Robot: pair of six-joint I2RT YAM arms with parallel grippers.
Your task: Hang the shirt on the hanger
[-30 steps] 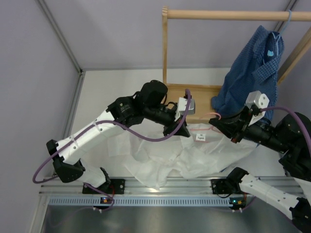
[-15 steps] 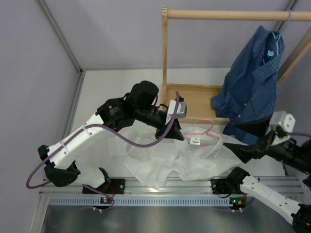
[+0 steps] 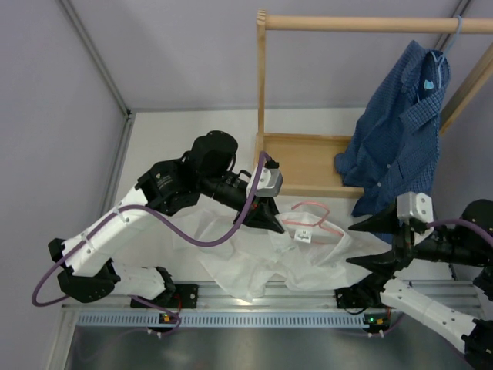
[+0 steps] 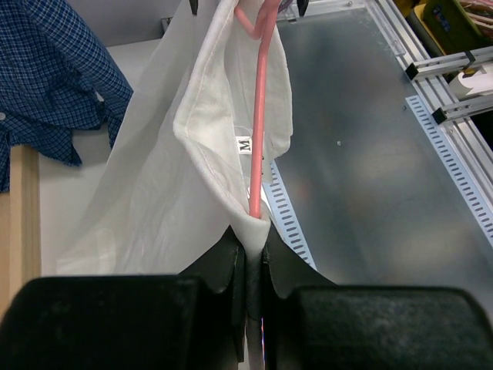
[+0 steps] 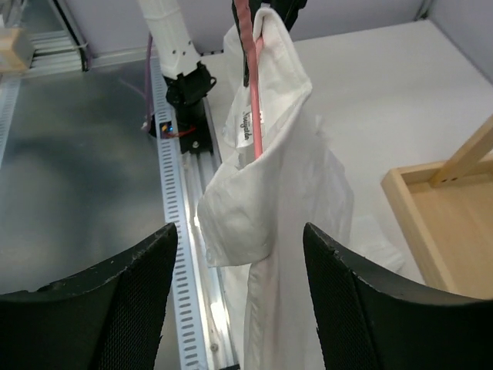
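Left arm: the base sits at the near edge and the first link runs out low to the left. From there the long white link climbs back toward the middle, and the wrist bends down and to the right over the cloth.

The left gripper is pressed together. Its fingers pinch the hanger and a fold of the shirt in the same bite. From the left wrist view we see the pink wire run straight out from the pinch along the inside of the collar, past a size label.

Right arm: it is folded back on itself at the right side. The dark forearm lies low and level, pointing left at the shirt's right edge.

The right gripper is spread wide and grips nothing. The collar fold hangs in front of it, in line with the gap between the fingers. We cannot tell whether the cloth touches a pad.

The shirt's collar end is raised with the hanger. The rest lies crumpled on the white table between the two arms, just in front of the wooden rack.

A dark blue checked shirt hangs from the rack's rail at far right, well apart from the left gripper and just behind the right one.
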